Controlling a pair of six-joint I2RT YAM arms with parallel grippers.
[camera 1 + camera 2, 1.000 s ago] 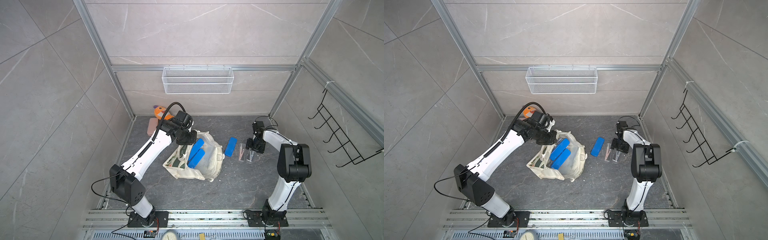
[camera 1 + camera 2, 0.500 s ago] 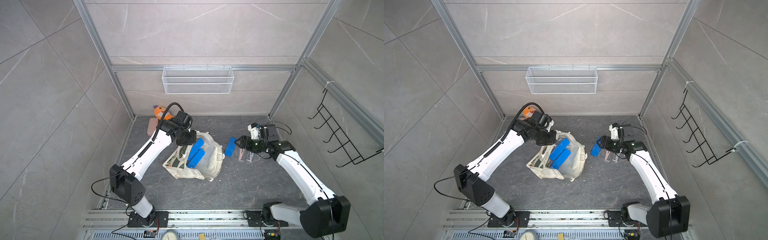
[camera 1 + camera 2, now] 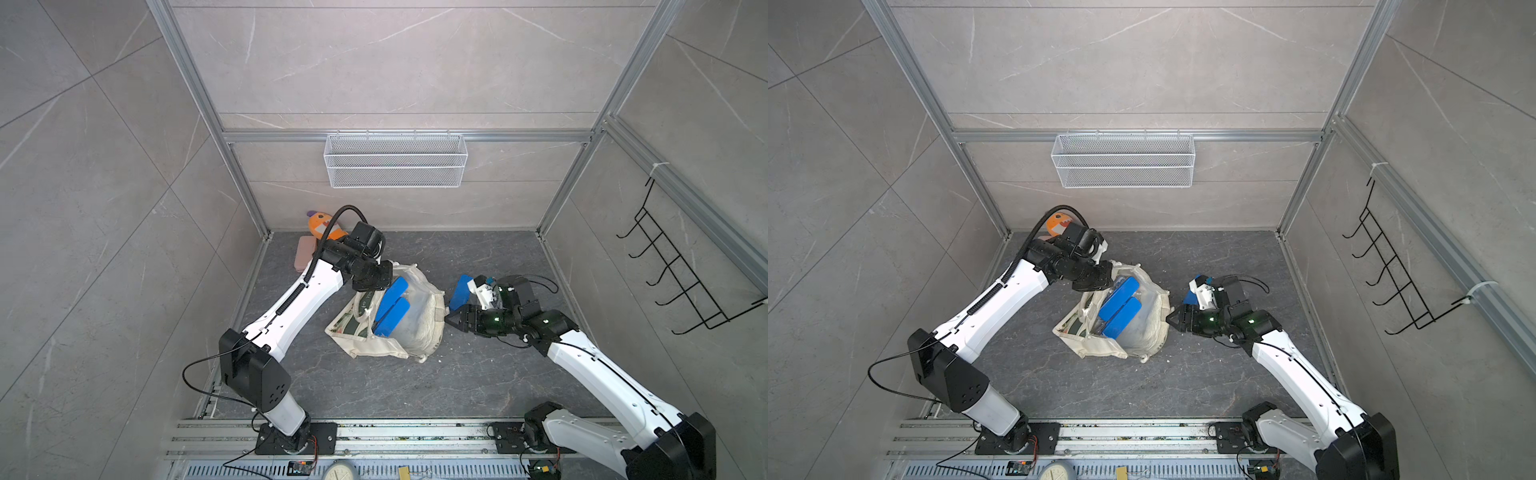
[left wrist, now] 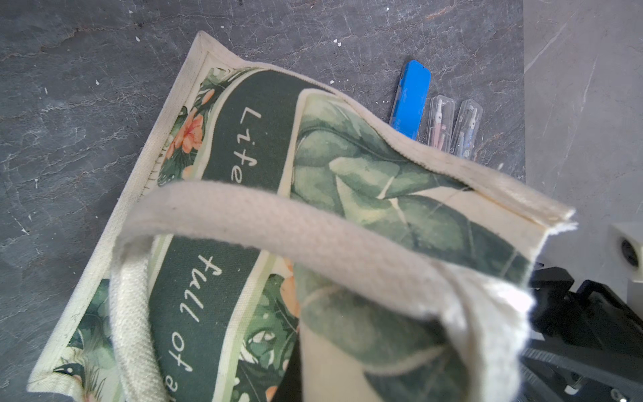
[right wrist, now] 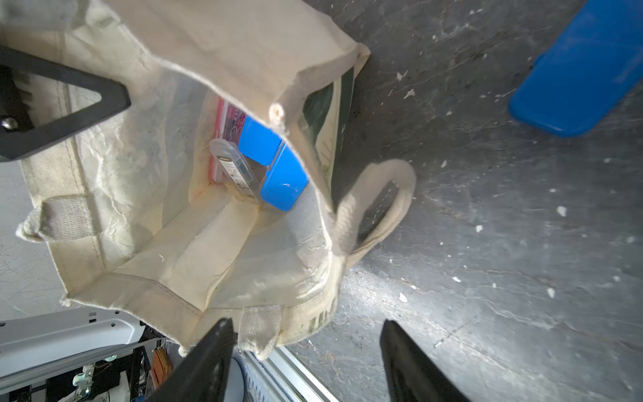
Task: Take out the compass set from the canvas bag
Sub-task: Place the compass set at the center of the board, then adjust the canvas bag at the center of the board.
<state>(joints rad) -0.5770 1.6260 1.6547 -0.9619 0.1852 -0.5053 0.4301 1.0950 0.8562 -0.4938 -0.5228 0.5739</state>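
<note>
Ok, canvas bag [image 3: 415, 336] sits mid-bench [image 3: 395, 390], mouth gaping upward, green print showing on the side twd the left arm. In the left wrist view that print reads "Life" and "full of" among leaves, w/ a handle [image 4: 278, 222] looped across it. Left gripper [image 3: 376, 277] is at the bag's far rim corner, jaws pressed together and pinching the rim cloth, lifting that edge. Over on the opp. side, right gripper [image 3: 453, 320] is raised, just beside the bag's rim, jaws spread wide, nothing btwn them. In the right wrist view one fingertip [image 5: 222, 334] is right at the rim by a handle root, the other over bare bench. Inside the bag: two blue cases [image 3: 392, 309] side by side, plain in both top views. The right wrist view adds a clear case [image 5: 236, 167] and a pink-edged pack [image 5: 221, 139] tucked in w/ them; can't tell what the clear one holds. Already out on the bench: a lone blue case [image 3: 460, 291] near the right gripper, partly hidden by the wrist. In the left wrist view two clear compass sets lie just beside it, parallel: one pinkish [image 4: 441, 121], one bluish [image 4: 466, 128]. Orange plush toy [image 3: 322, 222] sits in the back corner behind the left arm, and a wire basket [image 3: 395, 160] hangs on the back wall.
</note>
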